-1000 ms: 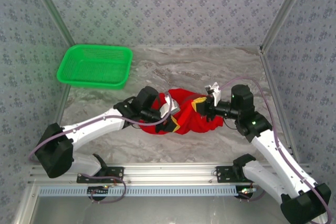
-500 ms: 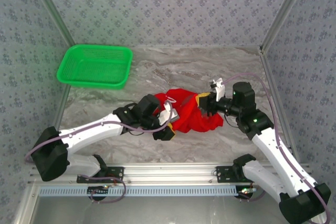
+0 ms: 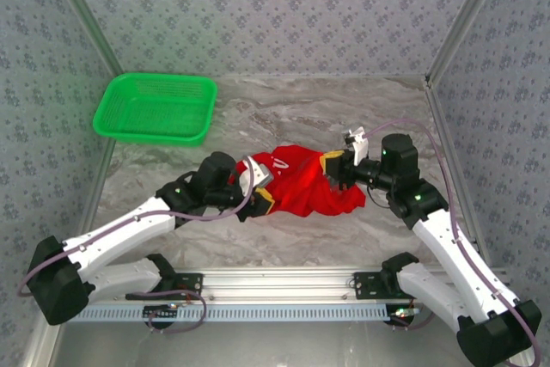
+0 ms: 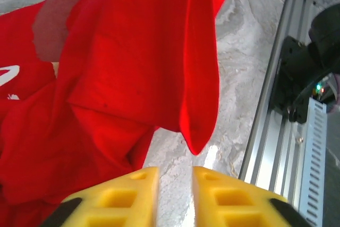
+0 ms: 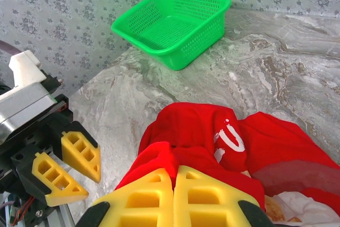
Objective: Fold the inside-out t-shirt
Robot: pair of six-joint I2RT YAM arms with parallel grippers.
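Observation:
The inside-out t-shirt point(image 3: 302, 185) is a crumpled bright red heap in the middle of the marble table point(image 3: 344, 113), with a white print mark point(image 5: 229, 139) showing on one fold. My right gripper point(image 3: 330, 168) is at the heap's right end, shut on a raised red fold point(image 5: 173, 176). My left gripper point(image 3: 260, 202) is at the heap's left edge, open, with bare marble showing between its yellow fingers point(image 4: 133, 190). In the left wrist view a flap of the t-shirt point(image 4: 154, 62) hangs just ahead of the left gripper point(image 4: 175, 182) without touching it.
A green plastic basket point(image 3: 156, 107) stands at the table's back left, also seen as the basket point(image 5: 175, 22) from the right wrist. The aluminium rail point(image 3: 275, 281) runs along the near edge, close to the left gripper. Patterned walls enclose the table.
My left gripper has let go of the t-shirt and drawn back to the left of the heap, jaws now apart. The right gripper has kept its hold, shifted slightly.

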